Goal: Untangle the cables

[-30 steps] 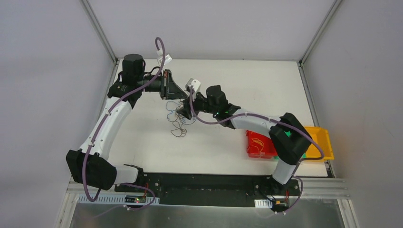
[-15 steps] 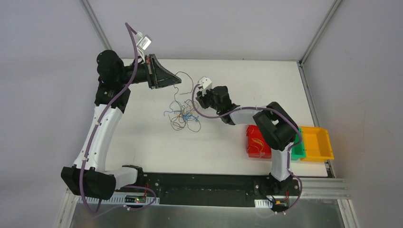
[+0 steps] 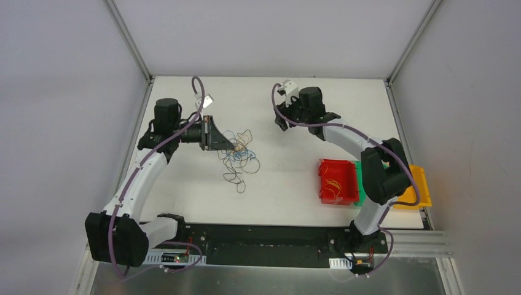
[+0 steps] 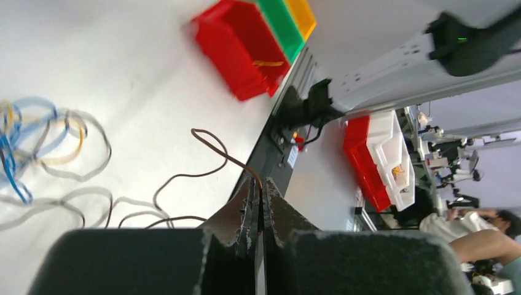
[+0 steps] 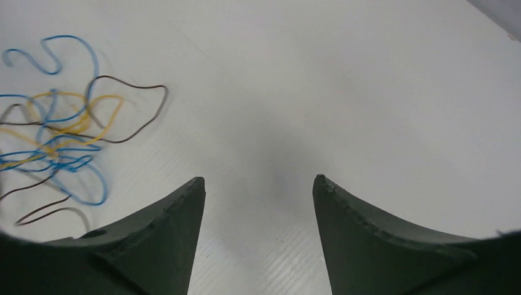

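while left end effector [image 4: 258,206] pinches brown cable [image 4: 225,157], red bin [image 3: 336,163] sits well apart.

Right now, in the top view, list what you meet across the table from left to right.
Left hand → cables → right hand → red bin → green bin → yellow bin.
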`<state>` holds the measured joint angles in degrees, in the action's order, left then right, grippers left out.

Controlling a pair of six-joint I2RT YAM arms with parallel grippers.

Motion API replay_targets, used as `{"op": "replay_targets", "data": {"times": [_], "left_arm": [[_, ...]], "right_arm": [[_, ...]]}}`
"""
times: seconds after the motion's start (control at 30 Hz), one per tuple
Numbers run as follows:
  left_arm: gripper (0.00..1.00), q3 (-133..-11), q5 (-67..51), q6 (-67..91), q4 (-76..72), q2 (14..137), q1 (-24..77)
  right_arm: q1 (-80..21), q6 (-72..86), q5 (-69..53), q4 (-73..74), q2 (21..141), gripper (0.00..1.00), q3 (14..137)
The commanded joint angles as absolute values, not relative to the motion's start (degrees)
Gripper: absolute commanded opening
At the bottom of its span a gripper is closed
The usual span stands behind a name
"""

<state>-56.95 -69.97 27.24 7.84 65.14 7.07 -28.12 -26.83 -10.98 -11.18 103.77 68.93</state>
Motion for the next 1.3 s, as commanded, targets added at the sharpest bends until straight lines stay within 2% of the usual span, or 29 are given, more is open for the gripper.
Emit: {"op": "replay_targets", "data": {"times": [0.0,0.13,0.17,0.23,0.33,0.47,0.57,0.7,0.87,0.97,1.2,1.27], "left_arm": [[0.00,-52.58,-64.81,8.67,26.07,62.09,7.10],[0.00,-51.70,-52.25,0.76,34.52,66.81,7.21],[0.03,-52.07,-50.67,-1.22,36.31,68.50,6.94],[0.21,-53.01,-50.27,-3.00,39.53,71.73,5.72],[0.39,-54.79,-52.85,-3.93,42.93,75.30,2.21],[0.54,-56.88,-56.82,-5.23,46.27,76.59,-4.61],[0.63,-58.31,-59.47,-4.62,46.37,76.38,-9.80],[0.67,-61.45,-60.25,-2.68,46.36,77.86,-15.33],[0.69,-64.66,-61.96,-0.99,46.36,80.99,-22.34],[0.70,-66.06,-63.31,-0.72,46.36,82.41,-24.54],[0.70,-67.58,-64.88,-0.53,46.41,82.88,-25.44],[0.70,-67.35,-65.20,-0.55,46.36,82.80,-25.47]], "right_arm": [[-28.76,-25.10,-23.63,8.35,94.76,0.72,74.82],[-32.59,-25.32,-28.54,17.28,91.23,0.77,76.04],[-34.13,-25.70,-28.75,18.84,90.64,0.77,76.15],[-38.13,-26.54,-29.42,21.58,89.96,0.79,76.26],[-42.82,-27.35,-30.41,26.88,90.22,0.81,77.52],[-48.88,-27.27,-29.71,29.64,91.65,0.90,78.59],[-54.02,-27.17,-26.12,27.24,93.64,0.90,79.04],[-60.64,-29.04,-19.26,23.25,98.99,0.91,81.41],[-65.25,-33.40,-16.27,20.27,107.18,0.95,85.46],[-66.14,-35.22,-17.08,17.58,110.50,0.99,86.51],[-64.89,-38.50,-14.12,12.93,118.51,0.99,88.84],[-63.90,-38.69,-13.62,11.50,119.74,0.96,88.73]]}}
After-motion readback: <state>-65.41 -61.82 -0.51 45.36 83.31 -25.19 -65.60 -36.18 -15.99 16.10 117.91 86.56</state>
